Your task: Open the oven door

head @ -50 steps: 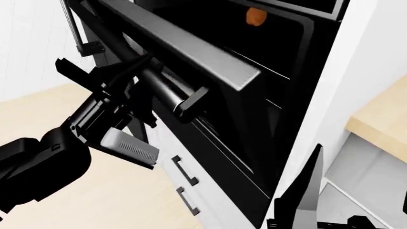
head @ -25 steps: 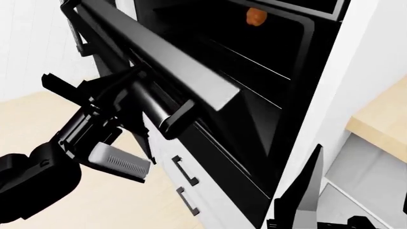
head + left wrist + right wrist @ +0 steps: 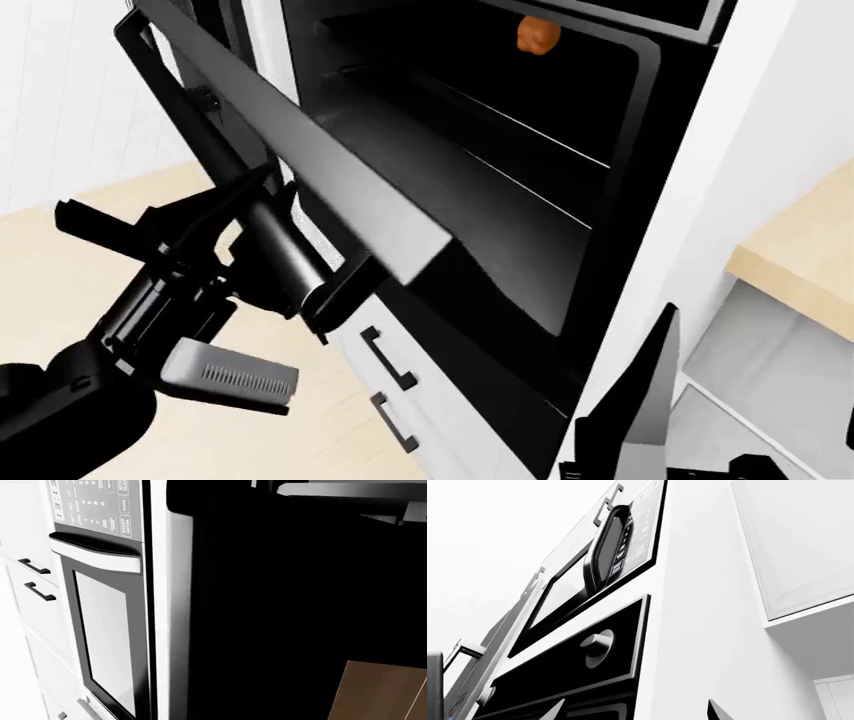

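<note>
Swung lower than a moment ago, oven door (image 3: 441, 235) now well open, cavity exposed. Left gripper (image 3: 274, 250) clamped around handle bar (image 3: 283, 262), hauling down and out. Right gripper (image 3: 627, 420) idle low, open and empty. Beyond: white drawers (image 3: 400, 400), pale wood floor (image 3: 80, 250), counter (image 3: 801, 250).

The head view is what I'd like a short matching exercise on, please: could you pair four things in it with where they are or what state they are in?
Things:
1. oven door
2. left gripper
3. orange object
4. drawer handles

Places or states:
A. on the white cabinet front below the oven
B. swung partway down, oven cavity exposed
C. deep inside the oven, near the top of the picture
D. around the door's bar handle

Pairs: 1-B, 2-D, 3-C, 4-A
</note>
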Tool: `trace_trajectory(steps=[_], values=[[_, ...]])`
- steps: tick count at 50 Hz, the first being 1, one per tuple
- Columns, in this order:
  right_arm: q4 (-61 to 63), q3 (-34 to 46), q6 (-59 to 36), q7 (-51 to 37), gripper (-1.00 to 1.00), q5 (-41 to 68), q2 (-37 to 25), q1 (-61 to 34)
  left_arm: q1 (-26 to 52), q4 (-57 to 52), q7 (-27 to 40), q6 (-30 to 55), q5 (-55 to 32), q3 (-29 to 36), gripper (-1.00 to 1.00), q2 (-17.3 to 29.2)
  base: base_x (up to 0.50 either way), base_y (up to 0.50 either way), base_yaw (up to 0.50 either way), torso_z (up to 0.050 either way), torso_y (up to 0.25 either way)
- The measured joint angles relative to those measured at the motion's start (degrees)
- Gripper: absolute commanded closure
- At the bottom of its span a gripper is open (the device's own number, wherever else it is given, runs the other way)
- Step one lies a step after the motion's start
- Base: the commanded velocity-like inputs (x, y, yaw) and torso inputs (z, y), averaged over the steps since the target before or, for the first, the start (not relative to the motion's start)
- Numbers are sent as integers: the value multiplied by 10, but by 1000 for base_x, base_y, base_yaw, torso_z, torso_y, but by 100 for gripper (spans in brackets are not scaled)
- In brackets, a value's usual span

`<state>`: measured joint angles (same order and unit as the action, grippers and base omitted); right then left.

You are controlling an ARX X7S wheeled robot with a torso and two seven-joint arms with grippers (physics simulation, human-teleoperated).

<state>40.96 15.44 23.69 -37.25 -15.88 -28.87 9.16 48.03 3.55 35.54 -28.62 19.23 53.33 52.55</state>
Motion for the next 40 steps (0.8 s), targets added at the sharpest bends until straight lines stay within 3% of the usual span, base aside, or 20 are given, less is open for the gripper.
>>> trace_trajectory(steps=[21, 40], values=[[0, 2, 2, -2, -100, -3, 0, 3, -36, -22, 19, -3, 1, -5, 100, 35, 0, 0, 0, 1, 5], [2, 3, 1, -4, -100, -3, 0, 0, -104, -48, 90, 27, 31, -19, 100, 60, 0, 0, 0, 2, 6]])
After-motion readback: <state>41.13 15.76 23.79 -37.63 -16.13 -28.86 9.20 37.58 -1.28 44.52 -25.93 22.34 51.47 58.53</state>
